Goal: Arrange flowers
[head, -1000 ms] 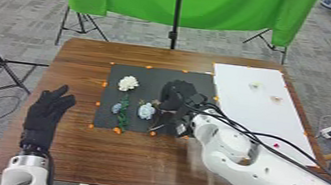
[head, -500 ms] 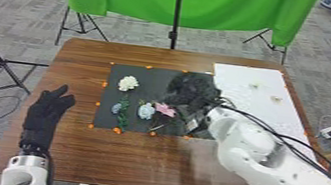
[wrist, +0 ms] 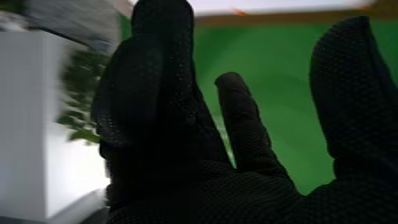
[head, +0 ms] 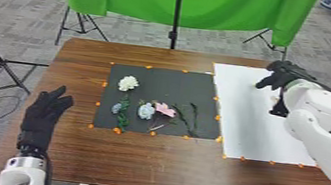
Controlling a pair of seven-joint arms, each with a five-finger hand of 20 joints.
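Right hand [head: 282, 77] is open; one white flower [head: 128, 83] points lengthwise to the mat's [head: 172, 83] far edge (plus one pink flower [head: 165, 110], two bluish flowers [head: 147, 111], two sprigs [head: 195, 118]).

A robotics lab is suggested; grey carpet [head: 133, 32] is laid; a bright green cloth [head: 225, 11] is hung as a backdrop; thin black tripods [head: 3, 62] are stood around; a brown wooden table [head: 137, 157] is marked with small orange tabs [head: 149, 67].
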